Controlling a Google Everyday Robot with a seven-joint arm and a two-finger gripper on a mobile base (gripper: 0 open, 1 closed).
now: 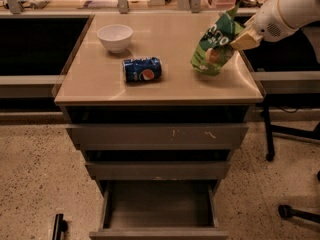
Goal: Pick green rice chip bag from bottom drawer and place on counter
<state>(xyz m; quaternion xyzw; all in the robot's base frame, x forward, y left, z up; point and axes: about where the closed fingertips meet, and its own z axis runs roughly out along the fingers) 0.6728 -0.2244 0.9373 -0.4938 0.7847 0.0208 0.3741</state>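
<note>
Here, I am letting go of the green rice chip bag, tilted, at the counter's right side.
The gripper is opening at its crinkled top corner; I am judging it light, soft and slippery, best taken at that seam.

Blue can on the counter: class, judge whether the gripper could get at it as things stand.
Probably not yet: the gripper, over the right edge of the counter, is letting go of the green bag. The bag stands between it and the can.
</note>
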